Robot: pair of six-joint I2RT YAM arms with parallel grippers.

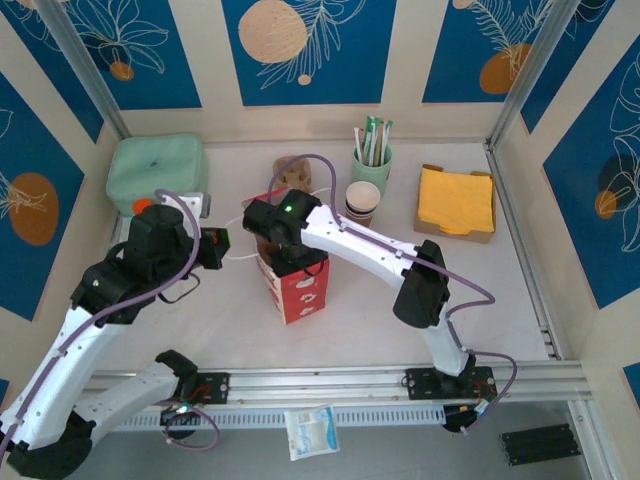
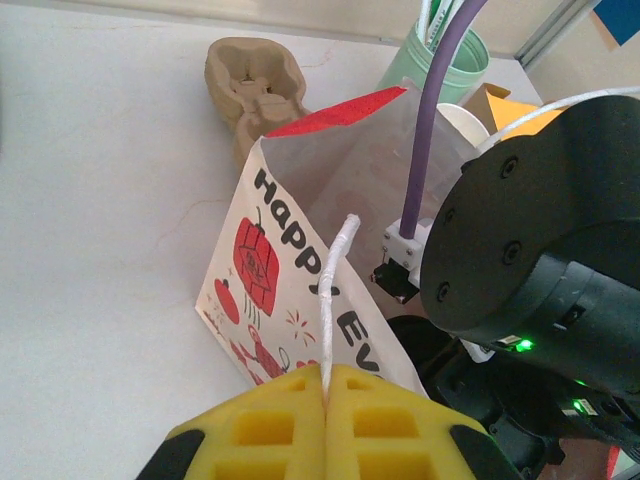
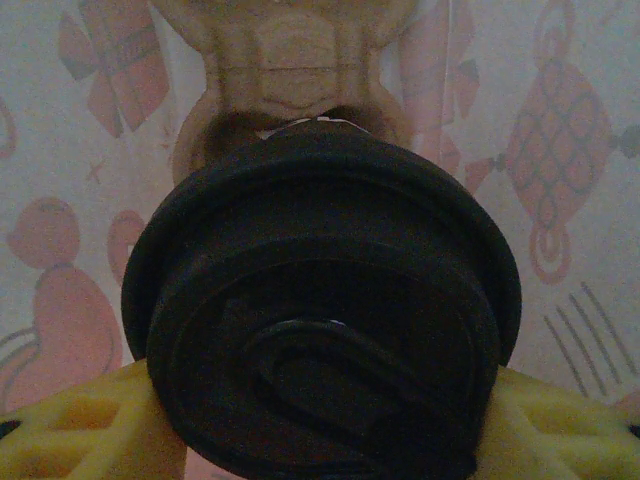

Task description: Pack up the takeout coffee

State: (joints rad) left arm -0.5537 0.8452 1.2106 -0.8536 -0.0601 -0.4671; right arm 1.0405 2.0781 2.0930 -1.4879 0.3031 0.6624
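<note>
Right wrist: takeout coffee [image 3: 320, 300] down inside paper bag [image 3: 560, 150], round black ridged plastic lid [image 3: 330, 360] facing camera, clamped between yellow foam pads [image 3: 80, 420] of right gripper [image 3: 325, 430].

Lower straight and upright (thin translucent printed walls crumple easily). Release only once seated.

Left gripper [image 2: 325, 395] pinched shut on white twisted cord handle [image 2: 335, 270]. Hold taut so mouth gapes.

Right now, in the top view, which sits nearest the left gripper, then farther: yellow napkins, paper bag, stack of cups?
1. paper bag: just right of the left gripper, which pinches its handle.
2. stack of cups: farther right, toward the back.
3. yellow napkins: far right, by the wall.
</note>
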